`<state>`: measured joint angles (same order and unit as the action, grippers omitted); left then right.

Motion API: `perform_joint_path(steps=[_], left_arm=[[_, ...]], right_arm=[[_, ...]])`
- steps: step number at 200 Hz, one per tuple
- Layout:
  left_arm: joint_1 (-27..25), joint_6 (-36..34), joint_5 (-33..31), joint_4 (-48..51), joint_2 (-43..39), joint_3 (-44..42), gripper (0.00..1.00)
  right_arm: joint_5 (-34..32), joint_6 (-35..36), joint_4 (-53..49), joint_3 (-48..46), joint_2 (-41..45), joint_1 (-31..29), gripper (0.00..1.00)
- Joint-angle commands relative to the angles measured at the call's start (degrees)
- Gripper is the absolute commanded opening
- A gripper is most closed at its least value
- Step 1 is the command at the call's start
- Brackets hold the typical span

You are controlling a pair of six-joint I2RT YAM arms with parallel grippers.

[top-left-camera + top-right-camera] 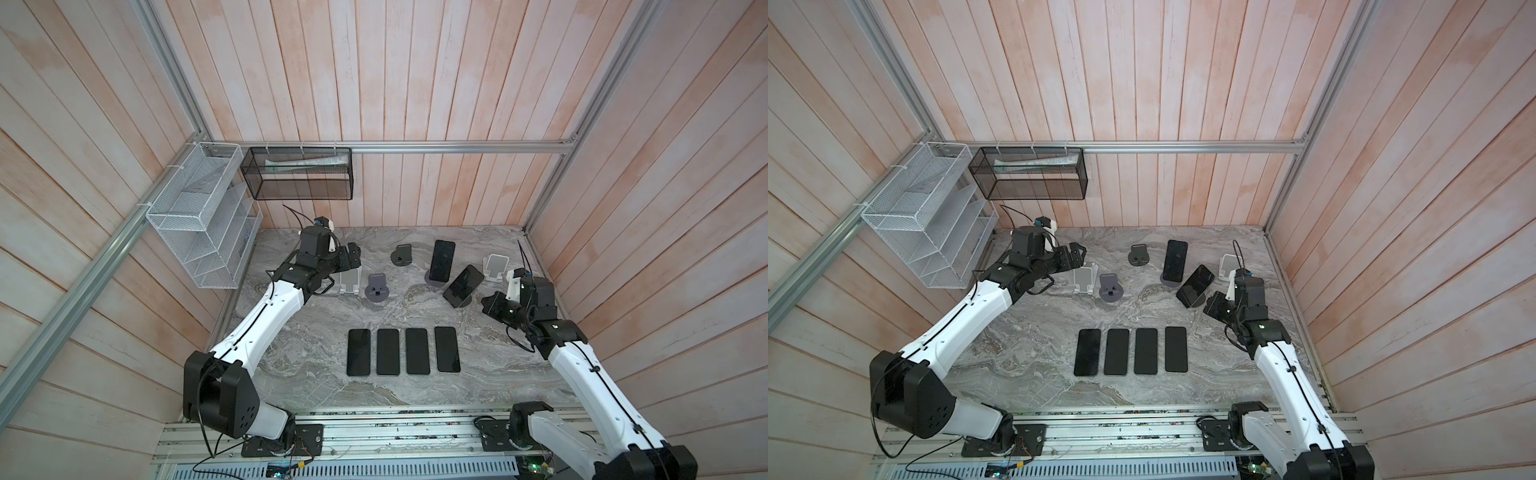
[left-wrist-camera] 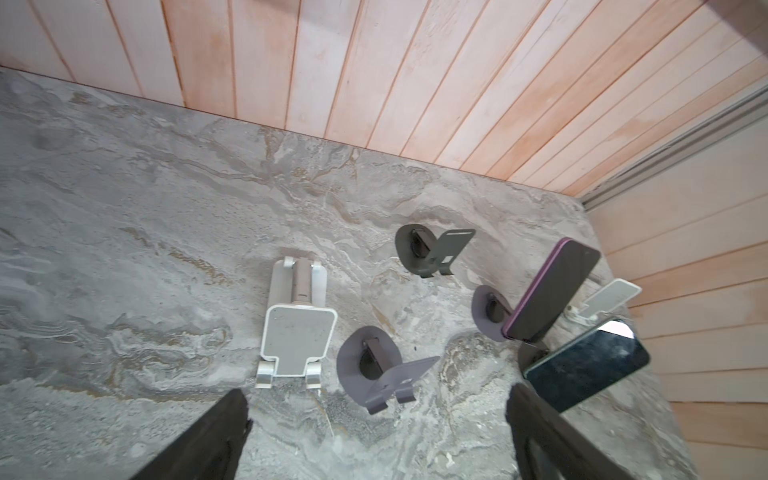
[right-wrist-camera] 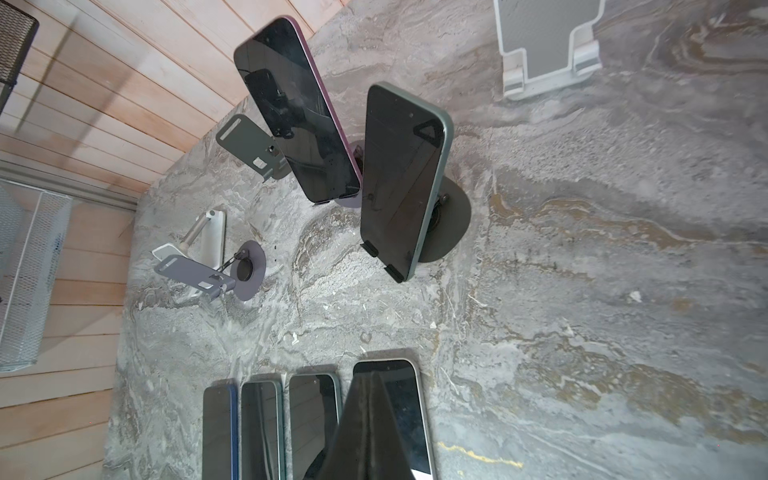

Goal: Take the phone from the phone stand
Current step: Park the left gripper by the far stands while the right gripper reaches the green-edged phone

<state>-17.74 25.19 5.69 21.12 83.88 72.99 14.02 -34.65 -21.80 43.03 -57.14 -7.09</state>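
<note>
Two phones rest on stands at the back right. A purple-edged phone stands upright on a round purple-grey phone stand. A green-edged phone leans tilted on a dark round-based stand. My right gripper is shut on nothing, just to the right of the green-edged phone and apart from it. My left gripper hangs open over the empty stands at the back left.
Several phones lie flat in a row at the table's middle front. Empty stands: white, purple-grey, dark grey, and white by the right wall. A white wire rack and a black mesh basket hang on the walls.
</note>
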Motion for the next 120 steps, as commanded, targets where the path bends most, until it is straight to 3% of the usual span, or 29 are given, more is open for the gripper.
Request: perform_joint_path(steps=[1, 34, 70, 120], left_arm=[[1.94, 2.51, 6.93, -4.13, -0.6, -0.96, 0.97], [5.13, 4.89, 11.91, -6.4, -0.65, -2.4, 0.95], [8.7, 7.45, 11.7, -9.78, -1.62, -5.73, 0.91], [10.4, 8.21, 12.17, -12.96, -3.46, -8.05, 0.9]], right_arm=[[2.73, -2.7, 5.7, -0.24, -2.46, -1.33, 0.02], [-0.82, 0.48, 7.03, 3.74, -12.61, -9.16, 0.02], [-18.81, 6.39, -0.62, 13.66, -25.39, -18.62, 0.02], [-19.31, 6.46, 0.62, 18.82, -38.13, -19.27, 0.02]])
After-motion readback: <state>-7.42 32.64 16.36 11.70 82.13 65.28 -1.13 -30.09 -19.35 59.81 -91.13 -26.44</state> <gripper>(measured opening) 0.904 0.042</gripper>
